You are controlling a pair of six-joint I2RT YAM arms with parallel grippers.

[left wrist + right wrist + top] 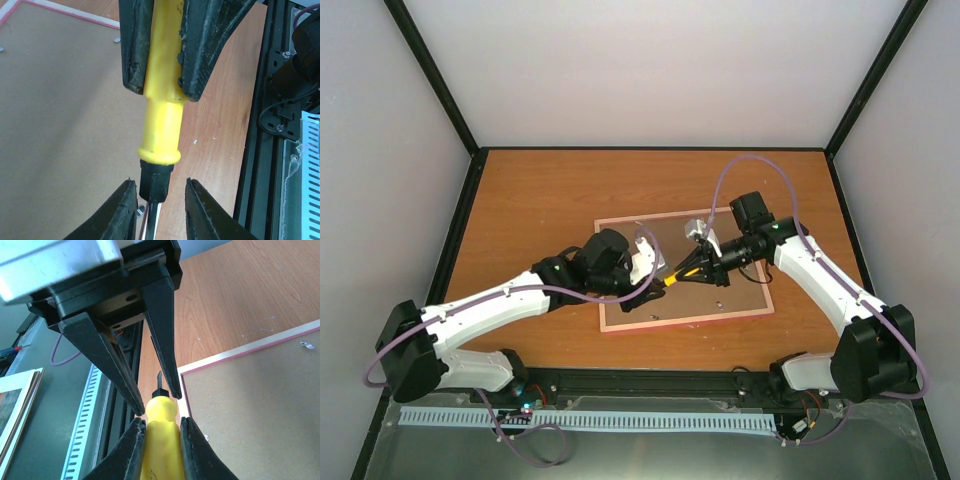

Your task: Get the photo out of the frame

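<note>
The frame (680, 322) lies face down on the table, its thin pink border around the brown backing panel (725, 292). The photo is hidden under the panel. My right gripper (692, 268) is shut on the yellow handle of a small screwdriver (672, 281) and holds it over the panel's left part. In the right wrist view the gripper (161, 422) clamps the handle (161, 450). My left gripper (161, 182) is open, its jaws on either side of the screwdriver's (162, 120) black collar, apart from it. The frame border (75, 14) and panel (60, 110) lie beneath.
Small metal tabs (306, 345) sit on the panel near the frame's edge (240, 352). The black rail (260, 150) runs along the table's near edge. A stack of white-bordered sheets (15, 405) lies on the grey surface beyond the rail.
</note>
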